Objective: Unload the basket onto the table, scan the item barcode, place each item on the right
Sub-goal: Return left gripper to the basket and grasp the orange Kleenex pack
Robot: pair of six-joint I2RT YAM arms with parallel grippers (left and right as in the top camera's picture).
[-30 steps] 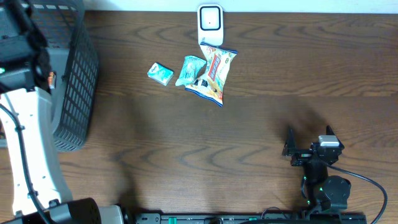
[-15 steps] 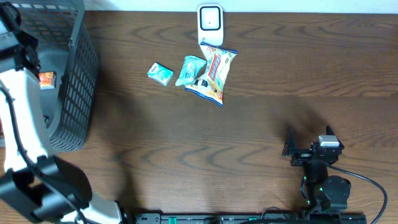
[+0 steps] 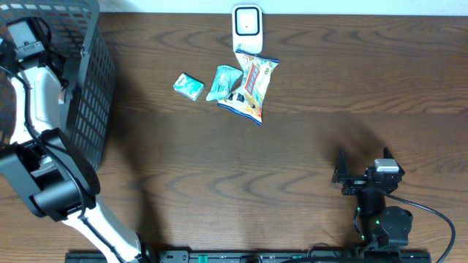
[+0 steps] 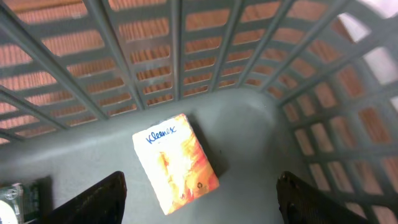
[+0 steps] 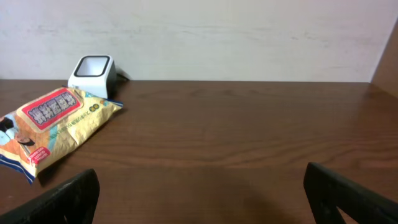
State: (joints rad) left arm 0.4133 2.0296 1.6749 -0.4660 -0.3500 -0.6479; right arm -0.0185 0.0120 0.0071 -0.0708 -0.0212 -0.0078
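Left gripper (image 4: 200, 180) is down inside the grey mesh basket (image 4: 249, 140), jaws spread wide, gripping nothing. Both fingertips (image 4: 102, 199) show at the lower corners of the wrist view. An orange-and-white Kleenex packet (image 4: 175, 163) lies flat on the basket floor just ahead of the hand, in line with the gap between the fingers and nearer the left one. It touches neither finger, and its printed name faces up. Outside the left finger sits a small dark object (image 4: 17, 196), too cut off to identify. Beyond the packet the basket wall rises, with brown table showing through the mesh. Right gripper (image 5: 200, 173) hovers low over the wooden table (image 5: 249, 137), jaws at full spread and empty. Ahead of it and to its left lies a yellow snack bag (image 5: 53, 124) with a red label. The white barcode scanner (image 5: 93, 73) stands just past the bag's far end, against the wall. From overhead, a teal pouch (image 3: 224, 82) touches the snack bag on the side away from the right hand. A small teal packet (image 3: 189, 86) lies just beyond the pouch, apart from it. All of these items are well away from both hands.
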